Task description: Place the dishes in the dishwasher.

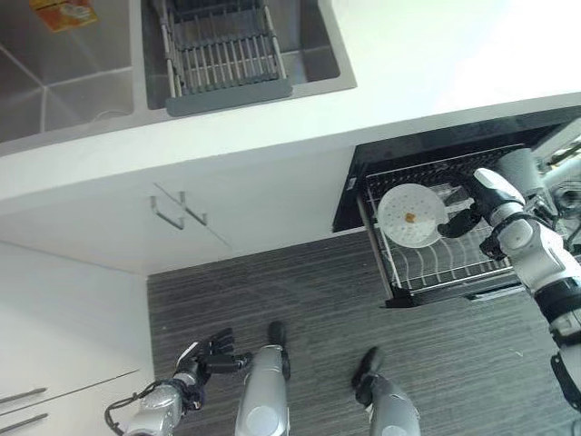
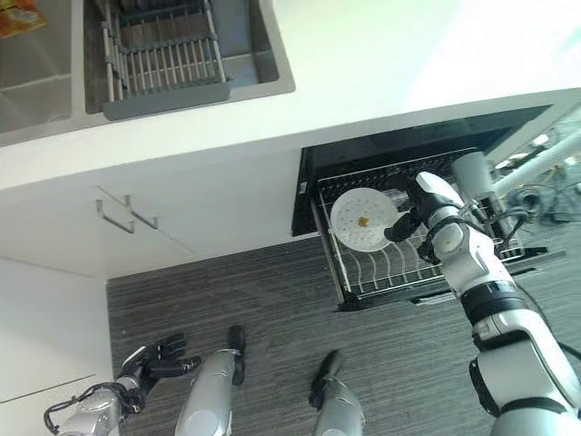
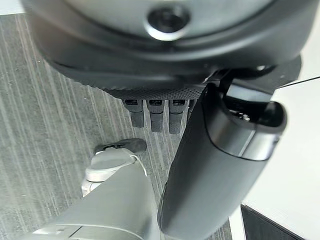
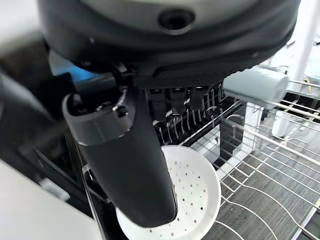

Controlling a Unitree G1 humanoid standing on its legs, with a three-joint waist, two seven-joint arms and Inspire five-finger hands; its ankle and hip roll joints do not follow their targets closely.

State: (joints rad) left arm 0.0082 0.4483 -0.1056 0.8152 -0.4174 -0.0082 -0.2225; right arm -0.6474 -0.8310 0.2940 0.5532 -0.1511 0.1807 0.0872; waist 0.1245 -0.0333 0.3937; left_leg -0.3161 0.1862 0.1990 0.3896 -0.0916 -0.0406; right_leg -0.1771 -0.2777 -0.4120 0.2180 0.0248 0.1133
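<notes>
Left eye view, item list: round white perforated plate w/ small orange spot (image 1: pixel 411 215) is seen at the pulled-out wire dishwasher rack (image 1: pixel 445 268), at the rack's left-rear part, tilted w/ its face toward the camera. Right hand (image 1: pixel 460 221) is seen at the plate's right edge; in the right wrist view the thumb lies across the plate's rim (image 4: pixel 192 200) and the fingers are spread, so the plate is not gripped. Whether the plate's lower edge touches the rack wires cannot be told. White cylindrical cup-like item (image 4: pixel 254 85) is seen on the rack's far side in the right wrist view.

Black-framed open dishwasher cavity (image 1: pixel 436 154) is set under the white countertop (image 1: pixel 272 118). Grey wire dish drainer (image 1: pixel 222 54) is seated in the stainless steel sink basin (image 1: pixel 318 45); second basin (image 1: pixel 64 82) lies to its left, w/ an orange packet (image 1: pixel 62 13) at its far edge. White cabinet door w/ two metal bar handles (image 1: pixel 177 211) is mounted left of the dishwasher.

Left hand (image 1: pixel 207 356) hangs low over the dark grey wood-grain floor (image 1: pixel 300 291), well apart from the rack; fingers are relaxed, nothing held.
</notes>
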